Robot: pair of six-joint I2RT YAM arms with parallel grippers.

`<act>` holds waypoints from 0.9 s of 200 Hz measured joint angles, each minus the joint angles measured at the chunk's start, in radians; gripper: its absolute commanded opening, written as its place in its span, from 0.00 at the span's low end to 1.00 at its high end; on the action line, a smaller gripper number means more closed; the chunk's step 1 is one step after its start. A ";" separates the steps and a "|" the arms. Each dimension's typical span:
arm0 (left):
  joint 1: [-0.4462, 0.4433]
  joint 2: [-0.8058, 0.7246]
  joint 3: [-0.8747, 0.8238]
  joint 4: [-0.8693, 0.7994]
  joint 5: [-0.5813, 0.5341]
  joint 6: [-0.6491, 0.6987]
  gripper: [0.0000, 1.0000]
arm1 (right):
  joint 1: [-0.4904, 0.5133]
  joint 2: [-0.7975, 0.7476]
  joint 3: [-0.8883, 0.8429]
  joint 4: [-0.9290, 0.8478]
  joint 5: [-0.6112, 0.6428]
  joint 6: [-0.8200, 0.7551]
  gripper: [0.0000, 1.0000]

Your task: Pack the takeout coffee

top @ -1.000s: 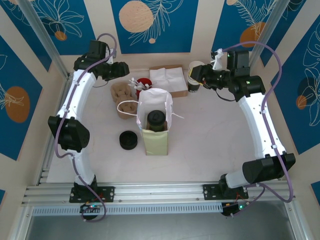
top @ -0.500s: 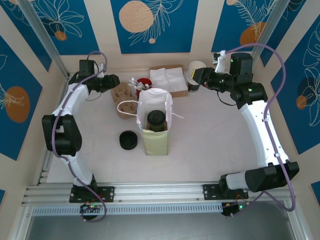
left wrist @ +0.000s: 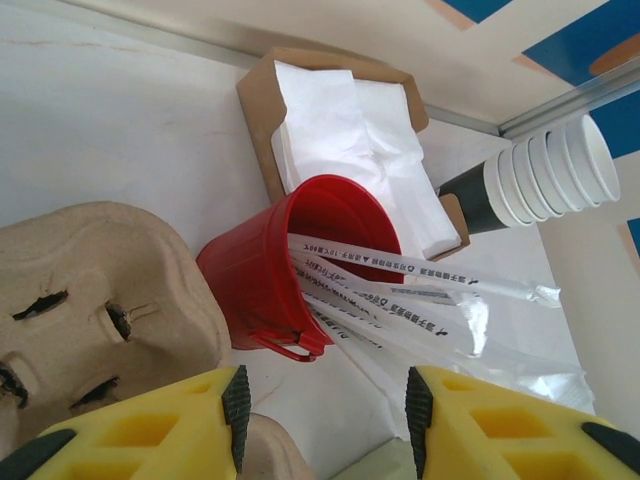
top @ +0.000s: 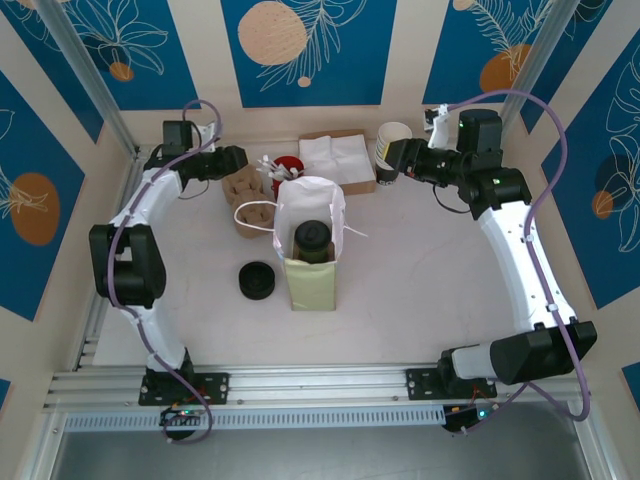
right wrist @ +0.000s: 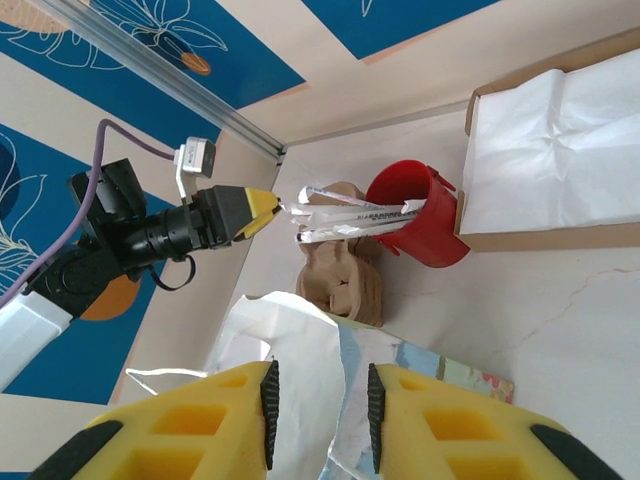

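I take the red bucket on the white table as my landmark, with wrapped straws fanning out of its mouth. Just beside it on the right I see a cardboard box of white napkins, and past that box a stack of white cups. Pulp cup carriers sit close on its left. A stack of black lids lies well apart from it, nearer to me

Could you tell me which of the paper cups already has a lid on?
The small paper cup standing inside the open paper bag: it carries a round black lid, whereas the stacked white cups are lidless.
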 measured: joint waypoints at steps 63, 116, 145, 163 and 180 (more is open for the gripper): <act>-0.037 0.039 0.011 -0.016 0.008 0.000 0.46 | -0.001 0.018 -0.009 0.005 0.000 -0.008 0.32; -0.046 0.039 0.030 -0.018 0.014 0.000 0.46 | -0.004 0.018 -0.026 0.008 -0.001 -0.019 0.32; -0.056 0.039 0.030 -0.026 0.014 0.000 0.45 | -0.013 0.018 -0.035 0.008 -0.005 -0.021 0.32; -0.065 0.039 0.030 -0.031 0.014 0.000 0.43 | -0.015 0.018 -0.036 0.008 -0.008 -0.023 0.32; -0.072 0.039 0.030 -0.034 0.014 0.000 0.41 | -0.019 0.018 -0.038 0.008 -0.012 -0.023 0.32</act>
